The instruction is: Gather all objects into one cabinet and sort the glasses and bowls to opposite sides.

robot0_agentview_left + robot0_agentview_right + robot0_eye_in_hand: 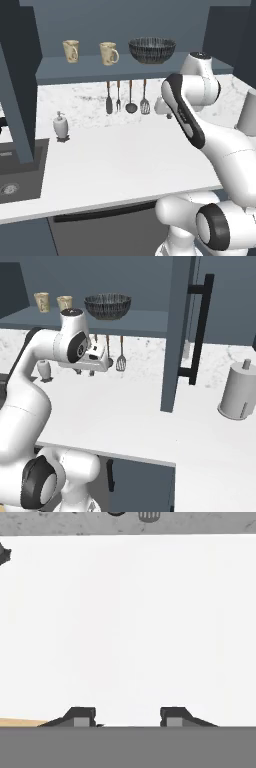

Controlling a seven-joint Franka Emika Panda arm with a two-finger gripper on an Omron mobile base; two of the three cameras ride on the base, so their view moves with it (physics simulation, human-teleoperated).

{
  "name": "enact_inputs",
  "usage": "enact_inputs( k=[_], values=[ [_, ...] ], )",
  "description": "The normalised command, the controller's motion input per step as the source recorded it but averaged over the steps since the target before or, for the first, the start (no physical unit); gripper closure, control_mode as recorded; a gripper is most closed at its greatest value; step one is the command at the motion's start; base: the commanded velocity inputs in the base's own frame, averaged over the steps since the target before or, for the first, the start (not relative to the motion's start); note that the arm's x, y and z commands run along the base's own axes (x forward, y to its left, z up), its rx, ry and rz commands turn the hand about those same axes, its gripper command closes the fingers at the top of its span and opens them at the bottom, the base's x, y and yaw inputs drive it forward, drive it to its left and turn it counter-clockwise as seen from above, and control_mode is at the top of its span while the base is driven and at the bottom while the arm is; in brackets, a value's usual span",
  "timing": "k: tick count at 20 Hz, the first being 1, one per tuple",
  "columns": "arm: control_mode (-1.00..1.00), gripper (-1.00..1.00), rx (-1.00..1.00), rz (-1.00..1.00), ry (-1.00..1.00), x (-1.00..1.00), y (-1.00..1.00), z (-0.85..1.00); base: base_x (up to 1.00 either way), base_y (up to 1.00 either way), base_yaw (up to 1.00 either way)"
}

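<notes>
Hovering over the bare white bench [125, 160], the claw [125, 714] points down with its two dark tips parted and nothing between them. Behind it, utensils [127, 97] hang on the wall. Farther back, on the open slate-blue cabinet's [150, 321] shelf, two cream mugs [71, 51] [108, 53] stand left of the wide dark bowl [152, 50].

cream mugs [71, 51], dark patterned bowl [152, 50]
</notes>
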Motion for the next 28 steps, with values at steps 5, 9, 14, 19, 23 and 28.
enact_inputs(
  k=[5, 9, 14, 19, 23, 28],
  values=[
    [-1.00, -1.00, -0.03, -0.07, -0.03, 0.30, 0.08, -0.04, 0.00, 0.00, 0.00],
    [-1.00, -1.00, 0.01, -0.02, -0.21, 0.09, 0.01, -0.12, 0.00, 0.00, 0.00],
    [-1.00, -1.00, 0.00, 0.00, -0.01, 0.00, 0.00, 0.00, 0.00, 0.00, 0.00],
    [1.00, -1.00, 0.00, 0.00, 0.00, 0.00, 0.00, 0.00, 0.00, 0.00, 0.00],
    [1.00, -1.00, 0.00, 0.00, 0.00, 0.00, 0.00, 0.00, -0.09, 0.00, 0.00],
    [1.00, -1.00, 0.00, 0.00, 0.00, 0.00, 0.00, 0.00, -0.94, 0.00, 0.00]
  ],
)
